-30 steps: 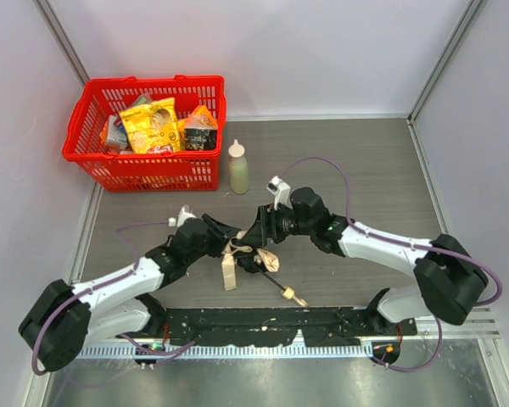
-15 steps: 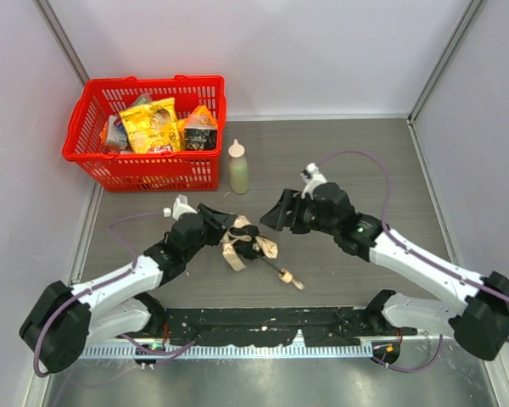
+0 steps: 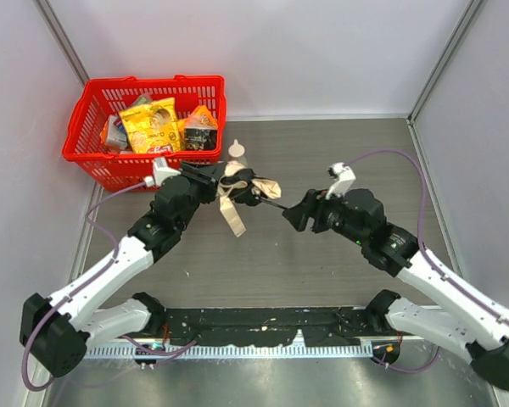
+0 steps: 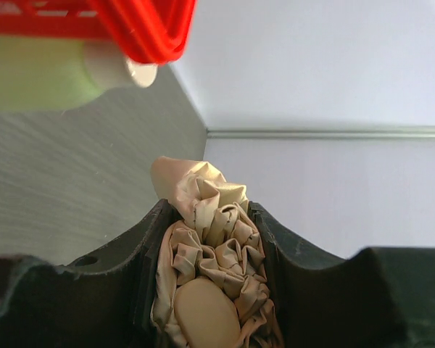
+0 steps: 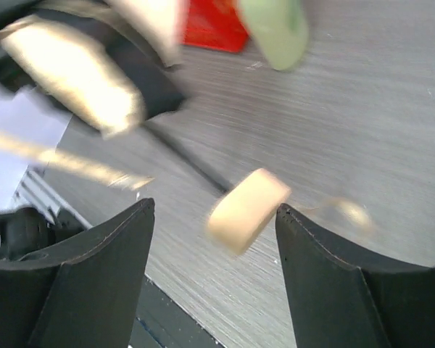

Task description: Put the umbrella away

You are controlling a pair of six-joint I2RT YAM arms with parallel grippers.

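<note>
Top external view: left gripper clenched on bunched cream umbrella, held off the table, just beside red basket.
Left wrist view: fabric wad squeezed between both fingers; bottle close behind.
Right gripper: jaws apart, grasping nothing; knob handle sits between them, contact unclear.
Done: umbrella up and gripped.
Left: probably still needs stowing, likely in the basket; not in it yet.
</note>
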